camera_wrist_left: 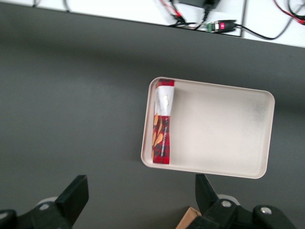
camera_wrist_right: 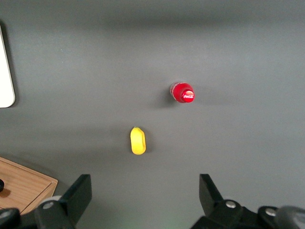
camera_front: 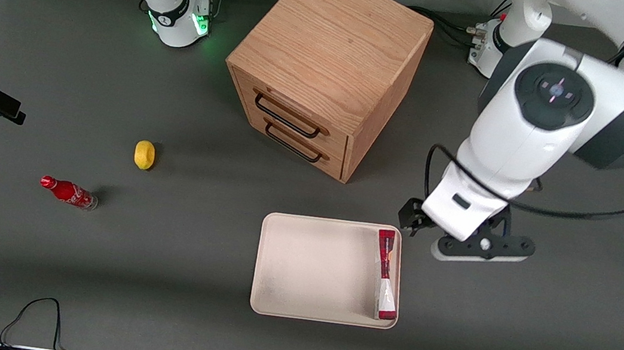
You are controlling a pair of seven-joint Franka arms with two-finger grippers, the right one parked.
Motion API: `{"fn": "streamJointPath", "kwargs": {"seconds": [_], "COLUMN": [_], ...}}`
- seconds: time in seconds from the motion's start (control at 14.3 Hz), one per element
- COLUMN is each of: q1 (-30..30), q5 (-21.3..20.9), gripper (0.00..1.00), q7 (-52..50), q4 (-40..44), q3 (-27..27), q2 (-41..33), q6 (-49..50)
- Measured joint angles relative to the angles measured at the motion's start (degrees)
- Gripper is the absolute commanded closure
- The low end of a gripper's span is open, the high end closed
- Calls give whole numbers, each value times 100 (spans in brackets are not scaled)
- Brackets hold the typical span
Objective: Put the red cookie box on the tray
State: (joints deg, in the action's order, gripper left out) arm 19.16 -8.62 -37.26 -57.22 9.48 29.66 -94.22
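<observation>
The red cookie box (camera_front: 386,272) lies flat inside the cream-white tray (camera_front: 311,271), along the tray's short rim toward the working arm's end. In the left wrist view the box (camera_wrist_left: 162,126) rests against the tray (camera_wrist_left: 219,129) rim, with its white patch at one end. My left gripper (camera_front: 449,232) hovers above the table just off the tray's corner, a little farther from the front camera than the tray. The wrist view shows the gripper (camera_wrist_left: 140,193) open, with only bare dark table and a corner of the wooden cabinet between its fingers (camera_wrist_left: 76,195). It touches neither box nor tray.
A wooden drawer cabinet (camera_front: 327,62) stands farther from the front camera than the tray. A yellow lemon (camera_front: 144,154) and a small red cola bottle (camera_front: 68,192) lie toward the parked arm's end. A black cable (camera_front: 37,313) loops at the table's front edge.
</observation>
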Motion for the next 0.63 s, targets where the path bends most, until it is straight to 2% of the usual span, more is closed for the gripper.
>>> {"fn": "streamJointPath", "kwargs": {"seconds": [0.28,0.63], "q1": [-338,-1323], "q5": [0,241], "gripper": [0,0], "q7": [11,1346], "q4": [-281,-1604], "q3": [-58,-74], "q2": [-380,-1459], "q6": [328,299]}}
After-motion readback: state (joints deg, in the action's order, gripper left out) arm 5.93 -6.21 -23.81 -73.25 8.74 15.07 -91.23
